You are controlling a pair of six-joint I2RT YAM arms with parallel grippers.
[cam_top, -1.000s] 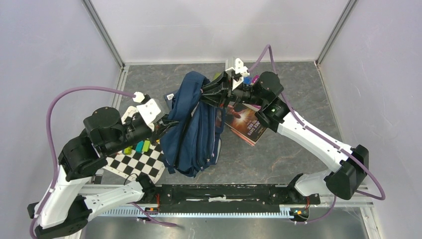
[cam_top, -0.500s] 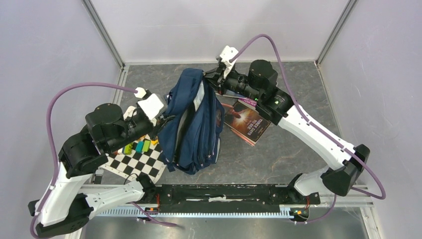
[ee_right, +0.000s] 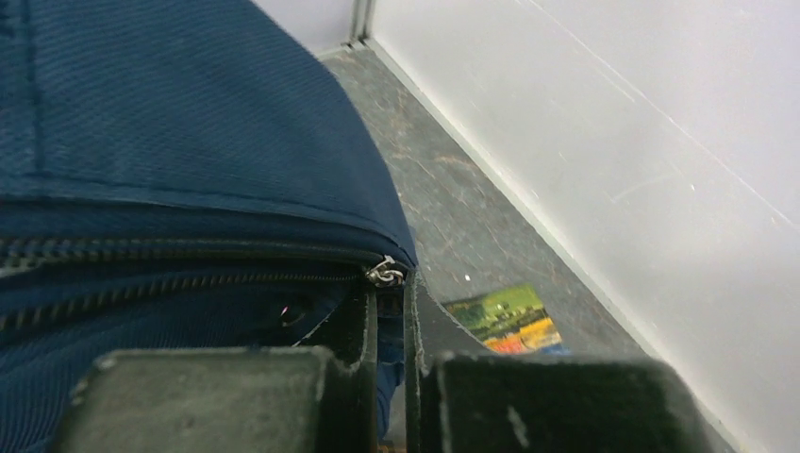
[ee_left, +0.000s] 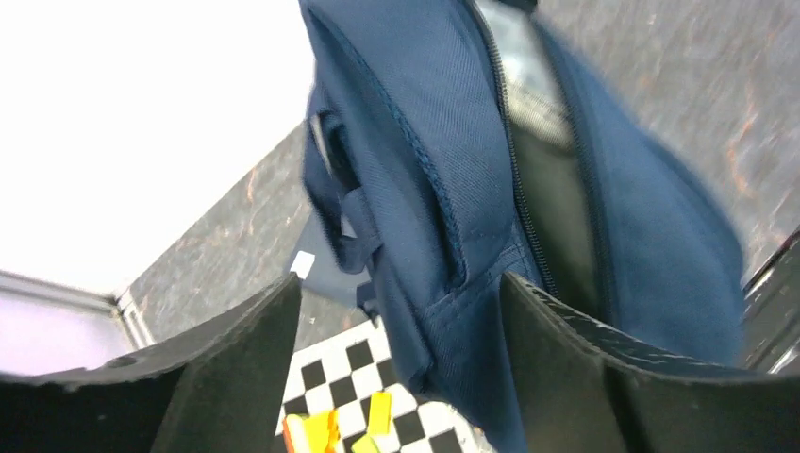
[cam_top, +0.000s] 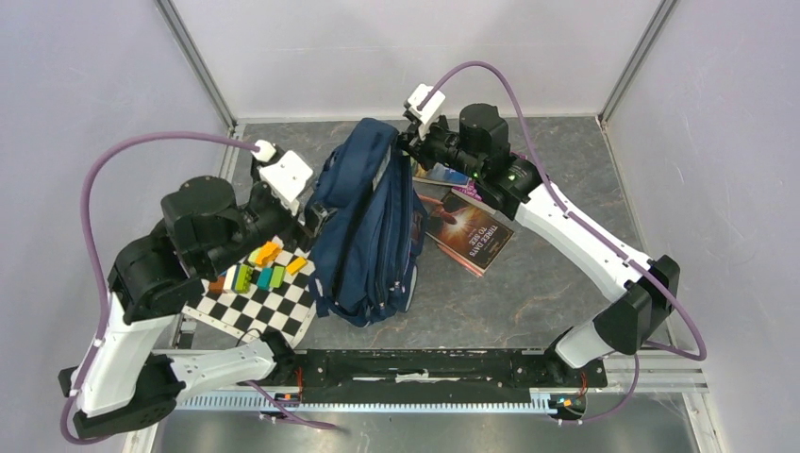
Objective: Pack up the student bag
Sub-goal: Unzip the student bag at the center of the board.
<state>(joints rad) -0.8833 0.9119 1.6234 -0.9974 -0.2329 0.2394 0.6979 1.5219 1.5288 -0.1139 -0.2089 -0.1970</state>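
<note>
One student bag (cam_top: 363,236), at least three books (cam_top: 469,233), one checkered board (cam_top: 274,307), several coloured blocks (cam_top: 267,253) too bunched to count.

**L arm** (cam_top: 141,283): base near-L, elbow folded high, forearm angled fwd and inward. **L end effector** (cam_top: 318,213) (ee_left: 401,283): jaws wide apart. **R arm** (cam_top: 575,241): base near-R, stretched in a long diag. toward far centre, wrist pointing L. **R end effector** (cam_top: 406,151) (ee_right: 389,316): fingers (ee_right: 349,330) closed to a thin slit, pinching fabric of the student bag (ee_right: 170,123).
</note>
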